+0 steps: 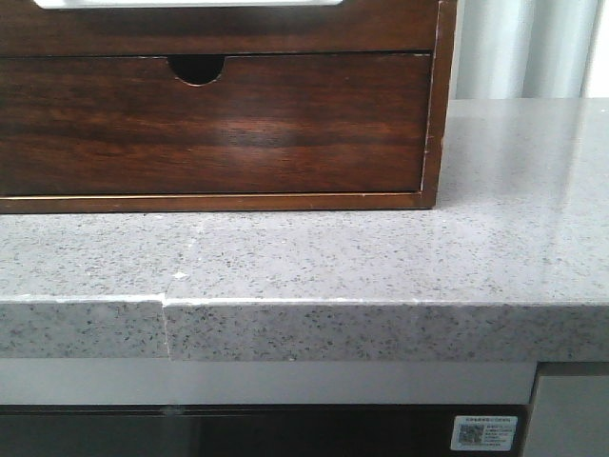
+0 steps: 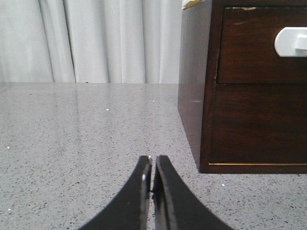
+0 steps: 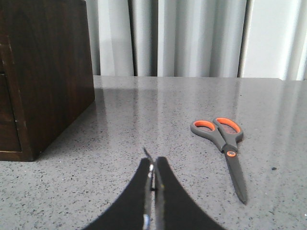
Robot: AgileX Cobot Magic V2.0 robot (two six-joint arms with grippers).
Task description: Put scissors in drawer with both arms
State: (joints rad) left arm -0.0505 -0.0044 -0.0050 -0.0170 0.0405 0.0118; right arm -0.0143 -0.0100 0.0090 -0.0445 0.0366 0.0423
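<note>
Partly cropped drawer (image 1: 190, 29), scissors (image 3: 223, 143) lying flat, right hand (image 3: 153, 165) closed.

The drawer (image 1: 190, 27) is running off the front view's top edge; its cut-out is showing in full. The label (image 1: 485, 434) print is reading too small.

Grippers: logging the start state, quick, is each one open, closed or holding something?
Left gripper: closed, holding nothing.
Right gripper: closed, holding nothing; the scissors lie apart on the countertop.
</note>
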